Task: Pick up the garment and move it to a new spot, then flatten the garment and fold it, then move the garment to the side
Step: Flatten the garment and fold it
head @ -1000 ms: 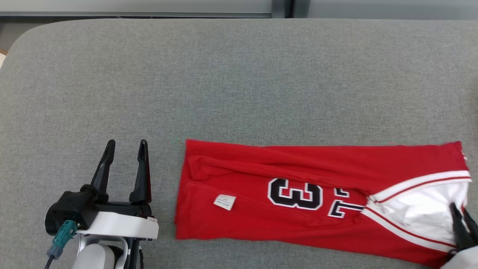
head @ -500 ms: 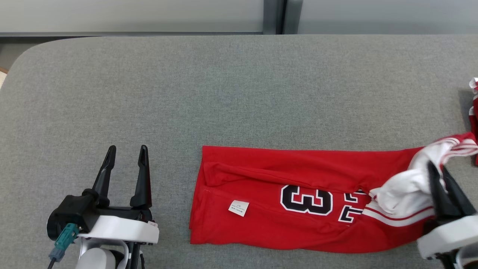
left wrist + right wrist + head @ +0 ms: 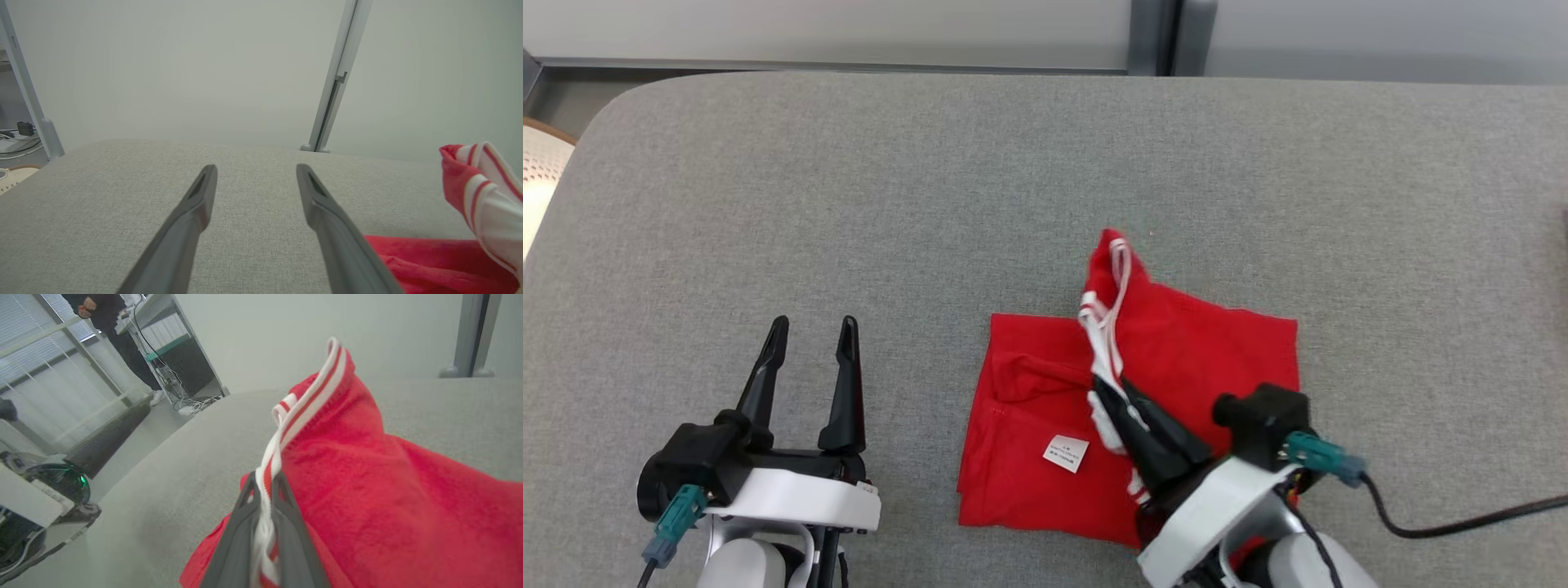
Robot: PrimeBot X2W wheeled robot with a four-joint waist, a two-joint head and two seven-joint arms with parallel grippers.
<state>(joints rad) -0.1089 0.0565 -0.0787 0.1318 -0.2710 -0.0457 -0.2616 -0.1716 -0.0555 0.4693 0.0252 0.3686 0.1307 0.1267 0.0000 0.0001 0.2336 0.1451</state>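
Note:
The garment (image 3: 1176, 359) is a red jersey with white-and-red striped trim, lying folded over itself on the grey table (image 3: 931, 188). My right gripper (image 3: 1107, 392) is shut on its striped trim, holding that end lifted over the lower layer; in the right wrist view the trim (image 3: 286, 428) runs up from between the shut fingers of the right gripper (image 3: 264, 482). A white label (image 3: 1066, 452) shows on the lower layer. My left gripper (image 3: 813, 331) stands open to the left of the garment, apart from it. In the left wrist view the left gripper (image 3: 255, 171) is open, with the garment (image 3: 470, 196) at right.
The grey table's back edge meets a pale wall with a metal post (image 3: 1156, 37). A black cable (image 3: 1462, 518) trails from my right wrist. In the right wrist view a person (image 3: 114, 322) stands far off beside shelving, and equipment (image 3: 45, 490) sits on the floor at left.
My right gripper has carried the garment's striped end from the far right leftward over the rest, doubling the long red strip into a short fold. The head camera shifted. The left gripper stayed.

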